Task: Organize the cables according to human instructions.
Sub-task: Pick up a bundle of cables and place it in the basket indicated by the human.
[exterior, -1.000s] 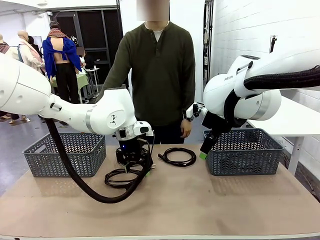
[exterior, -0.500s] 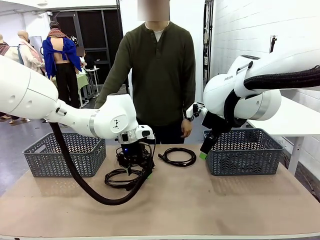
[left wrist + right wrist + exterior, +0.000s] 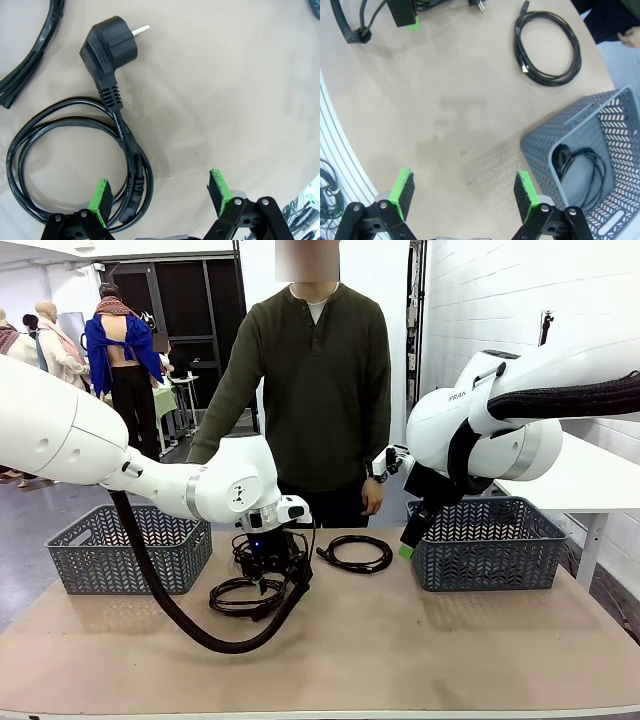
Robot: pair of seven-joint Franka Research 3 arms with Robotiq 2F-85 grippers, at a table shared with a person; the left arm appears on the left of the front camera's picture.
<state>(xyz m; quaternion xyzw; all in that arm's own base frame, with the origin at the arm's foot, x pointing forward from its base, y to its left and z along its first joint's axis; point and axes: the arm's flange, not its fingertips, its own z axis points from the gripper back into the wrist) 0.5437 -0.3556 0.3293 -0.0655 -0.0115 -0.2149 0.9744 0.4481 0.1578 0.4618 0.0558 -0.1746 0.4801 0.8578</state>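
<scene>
The left arm (image 3: 230, 490) has slid slightly rightward, bringing the left gripper (image 3: 160, 187), jaws spread, over the edge of 1 coiled cable (image 3: 75, 150) on the table (image 3: 400, 640), so a grasp looks next. The right gripper (image 3: 462, 190) stays put, jaws spread; a 2nd cable (image 3: 547, 50) lies loose farther back.

The left arm (image 3: 50, 435) and right arm (image 3: 500, 445) were glossy white, trailing thick black ribbed hoses (image 3: 570, 397). The left hand (image 3: 159, 182) and right hand (image 3: 464, 176) were black with green pads (image 3: 101, 197).

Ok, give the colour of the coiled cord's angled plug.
Black angled plug, silver pin; left wrist view best.
</scene>
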